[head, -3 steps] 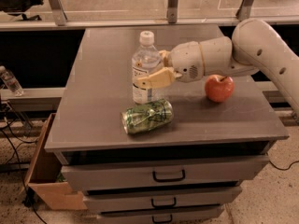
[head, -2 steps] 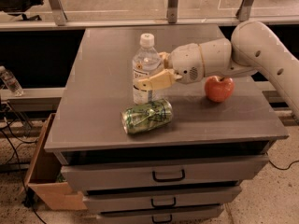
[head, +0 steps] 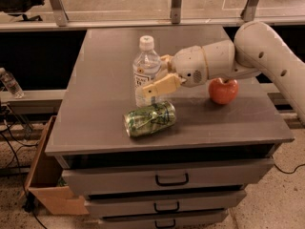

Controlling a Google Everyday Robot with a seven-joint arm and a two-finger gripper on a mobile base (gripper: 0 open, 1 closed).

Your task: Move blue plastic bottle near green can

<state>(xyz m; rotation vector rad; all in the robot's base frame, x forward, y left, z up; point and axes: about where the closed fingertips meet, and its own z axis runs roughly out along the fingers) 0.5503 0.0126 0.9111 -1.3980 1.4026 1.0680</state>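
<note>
- Grey tabletop [head: 95, 113] carries three loose things: one blue plastic bottle [head: 145, 63], one green can [head: 150, 119] and one red apple [head: 223, 90].
- The blue plastic bottle stands upright near the middle of the top, white cap up, its label facing the camera.
- The single gripper [head: 155, 75] reaches in from the right at the bottle's mid-height. It is letting go of the bottle. One tan finger [head: 162, 85] lies across the front of the label, and the other shows only as a bit behind the bottle's right shoulder.
- The one arm [head: 267, 51], pale and rounded, comes in from the right edge and passes above the apple.
- The green can lies on its side just in front of the bottle, close to the table's front edge. One silvery end points left, and the can is close to the bottle's base.
- The apple sits to the right, well apart from the can.
- Three drawer fronts [head: 167, 178] sit under the top, each with one dark handle.
- One open cardboard box [head: 47, 185] stands on the floor at the left.
- One small clear bottle [head: 10, 82] stands on a ledge at the far left.
</note>
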